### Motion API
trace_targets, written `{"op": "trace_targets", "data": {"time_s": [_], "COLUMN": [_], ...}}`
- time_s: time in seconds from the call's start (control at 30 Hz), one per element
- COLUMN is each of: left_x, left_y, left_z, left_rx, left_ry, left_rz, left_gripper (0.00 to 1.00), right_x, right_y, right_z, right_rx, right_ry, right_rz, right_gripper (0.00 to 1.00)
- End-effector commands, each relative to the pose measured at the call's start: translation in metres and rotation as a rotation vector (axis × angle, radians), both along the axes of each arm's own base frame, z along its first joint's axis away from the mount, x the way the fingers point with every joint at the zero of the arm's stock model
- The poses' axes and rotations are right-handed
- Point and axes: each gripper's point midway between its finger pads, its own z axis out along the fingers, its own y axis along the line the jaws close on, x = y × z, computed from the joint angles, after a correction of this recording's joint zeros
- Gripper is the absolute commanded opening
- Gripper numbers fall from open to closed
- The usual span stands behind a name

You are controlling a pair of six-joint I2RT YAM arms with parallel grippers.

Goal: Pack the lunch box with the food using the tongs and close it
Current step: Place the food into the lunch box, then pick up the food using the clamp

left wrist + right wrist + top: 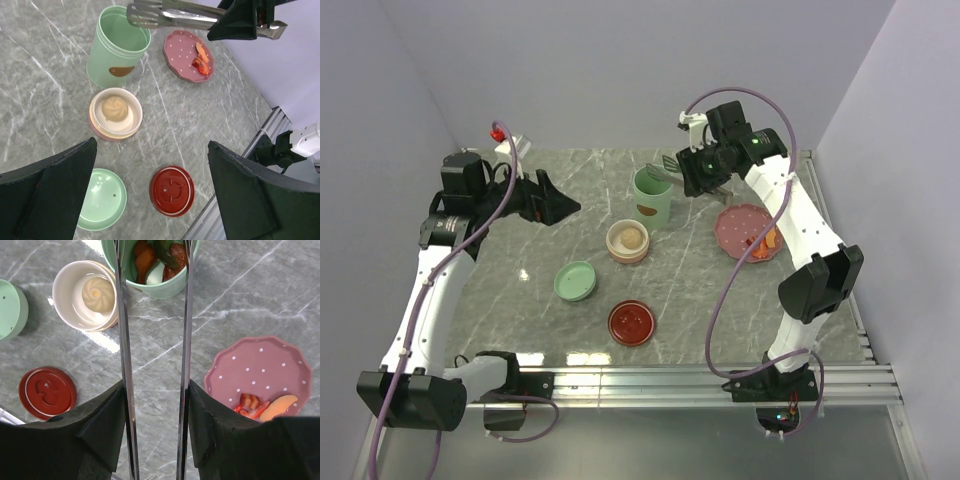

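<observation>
My right gripper (155,390) is shut on the tongs (122,340), one finger pressed on each silver arm, and the arms stand apart. Their tips (150,15) hang over the tall green lunch box (652,197), which holds reddish-brown and orange food (145,257). More food (260,407) lies on the pink dotted plate (255,365) to the right. Far to the left, above the table, my left gripper (560,207) is open and empty.
A cream bowl with a dumpling (627,240) stands beside the lunch box. A green lid (576,281) and a red lid (631,323) lie nearer the arms. A metal rail (720,378) runs along the table's near edge.
</observation>
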Motion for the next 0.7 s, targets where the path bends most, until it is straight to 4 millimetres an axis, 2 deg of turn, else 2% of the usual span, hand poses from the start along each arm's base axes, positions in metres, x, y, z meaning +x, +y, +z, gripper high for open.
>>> {"op": "trace_targets", "data": {"time_s": [0.0,0.13,0.17,0.23,0.27,0.33,0.37,0.43,0.47,0.5,0.53,0.6,0.63,0.67], "left_x": [0.003,0.0,0.0,-0.001,-0.002,-0.003,-0.003,-0.005,-0.006,-0.007,-0.008,-0.009,-0.009,-0.009], "left_y": [0.003,0.002,0.001,0.002,0.002,0.003,0.003,0.002,0.002,0.001,0.001,0.0,0.0,0.0], "left_z": [0.024,0.025,0.025,0.027,0.028,0.03,0.03,0.03,0.03,0.03,0.03,0.028,0.029,0.028], "left_rx": [0.019,0.021,0.021,0.028,0.029,0.031,0.031,0.032,0.031,0.03,0.028,0.026,0.025,0.024], "left_ry": [-0.084,-0.084,-0.086,-0.092,-0.095,-0.103,-0.103,-0.108,-0.109,-0.11,-0.112,-0.109,-0.111,-0.111], "left_rz": [0.005,-0.014,-0.018,-0.016,-0.015,-0.011,-0.011,-0.021,-0.027,-0.033,-0.036,-0.04,-0.041,-0.042], "left_gripper": [0.99,0.99,0.99,0.99,0.99,0.99,0.99,1.0,0.99,0.99,0.99,1.0,0.99,1.0], "right_x": [0.001,-0.009,-0.015,-0.024,-0.031,-0.04,-0.045,-0.059,-0.065,-0.068,-0.077,-0.089,-0.095,-0.101], "right_y": [-0.001,-0.014,-0.024,-0.041,-0.058,-0.08,-0.103,-0.123,-0.136,-0.156,-0.161,-0.19,-0.195,-0.201], "right_z": [0.033,0.053,0.062,0.052,0.048,0.04,0.034,0.025,0.013,0.008,0.004,-0.015,-0.018,-0.032], "right_rx": [0.017,0.026,0.028,-0.003,-0.014,-0.022,-0.023,-0.042,-0.064,-0.093,-0.108,-0.15,-0.161,-0.184], "right_ry": [-0.094,-0.148,-0.17,-0.145,-0.132,-0.1,-0.078,-0.046,-0.01,0.001,0.017,0.063,0.068,0.099], "right_rz": [-0.004,-0.027,-0.046,-0.07,-0.104,-0.14,-0.188,-0.198,-0.216,-0.241,-0.232,-0.266,-0.263,-0.261], "right_gripper": [0.55,0.55,0.54,0.54,0.53,0.53,0.52,0.52,0.52,0.52,0.52,0.53,0.54,0.54]}}
